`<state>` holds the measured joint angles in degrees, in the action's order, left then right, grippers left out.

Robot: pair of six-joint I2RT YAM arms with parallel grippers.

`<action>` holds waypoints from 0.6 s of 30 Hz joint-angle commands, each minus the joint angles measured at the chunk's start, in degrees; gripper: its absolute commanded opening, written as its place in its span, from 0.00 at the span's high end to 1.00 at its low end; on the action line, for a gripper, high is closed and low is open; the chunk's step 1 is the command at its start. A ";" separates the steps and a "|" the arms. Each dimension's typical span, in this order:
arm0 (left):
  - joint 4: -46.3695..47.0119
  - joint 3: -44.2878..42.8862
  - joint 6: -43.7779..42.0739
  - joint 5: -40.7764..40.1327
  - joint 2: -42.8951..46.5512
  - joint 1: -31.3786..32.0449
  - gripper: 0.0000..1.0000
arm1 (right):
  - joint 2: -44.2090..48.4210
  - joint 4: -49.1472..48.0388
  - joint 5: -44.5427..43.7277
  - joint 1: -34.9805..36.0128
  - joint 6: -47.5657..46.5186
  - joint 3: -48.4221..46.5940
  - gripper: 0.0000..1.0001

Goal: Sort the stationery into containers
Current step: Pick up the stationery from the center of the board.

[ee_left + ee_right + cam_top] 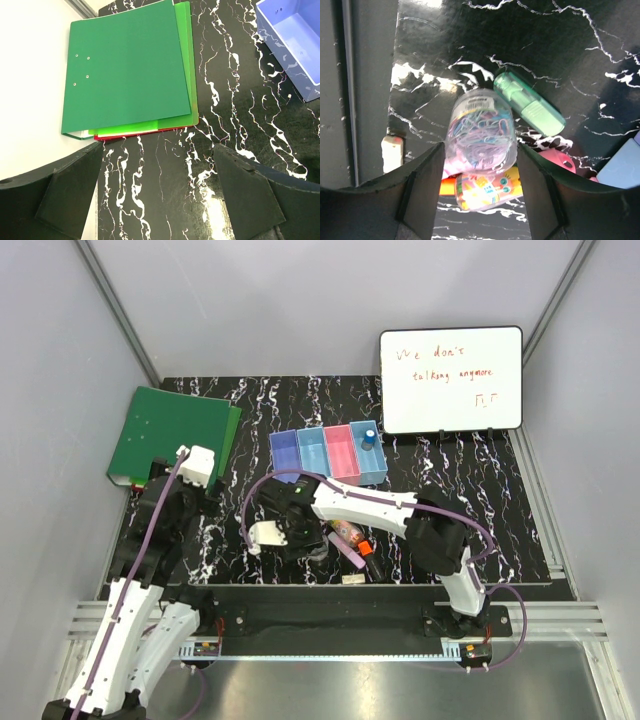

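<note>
**Q:** Black marbled table [500, 520]: which step is shown?

**A:** Pick-up. My right gripper [480, 152] is still part open around the clear jar [479, 125], just beside the green highlighter [530, 102]. My left gripper [159, 160] hangs with its fingers spread and empty, near the green binder [130, 70].

**Q:** Next move?

**A:** In my judgement, grip and lift the jar, carry it to the containers [312, 452], then release.

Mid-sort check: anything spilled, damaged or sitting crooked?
Nothing spilled or broken. The green binder lies skewed at far left, with lighter green and red sheets fanned out beneath it. The clear jar sits intact between the fingers of the right gripper, clips inside.
</note>
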<state>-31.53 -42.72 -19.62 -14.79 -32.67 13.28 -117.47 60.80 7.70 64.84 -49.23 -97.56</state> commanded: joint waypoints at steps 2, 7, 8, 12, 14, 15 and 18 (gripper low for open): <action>2.96 -0.26 -0.25 1.34 0.59 -0.27 0.01 | -2.23 -2.70 -1.03 0.38 -1.48 0.35 0.33; 2.96 0.09 -0.51 1.60 1.11 -0.27 0.01 | -3.64 -3.67 -1.20 0.20 -1.22 0.62 0.32; 2.96 0.35 -0.68 1.60 1.20 -0.27 0.01 | -3.73 -3.58 -1.20 0.11 -1.22 0.70 0.32; 2.96 0.53 -0.51 1.86 1.20 -0.27 0.01 | -3.73 -3.75 -1.20 -0.15 -1.13 1.67 0.29; 3.05 0.53 -0.25 2.04 1.11 -0.27 0.01 | -3.73 -3.93 -1.20 -0.33 -1.04 2.28 0.33; 3.05 0.53 -0.25 2.13 1.11 -0.27 0.01 | -3.82 -3.93 -1.11 -0.50 -0.95 2.46 0.38; 2.96 0.53 -0.07 2.30 1.20 -0.27 0.01 | -3.91 -3.93 -1.20 -0.59 -0.52 2.72 0.41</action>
<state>-31.53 -42.48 -19.66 -13.78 -31.92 13.28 -120.20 57.93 6.85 64.77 -49.50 -96.29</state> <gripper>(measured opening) 0.987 0.634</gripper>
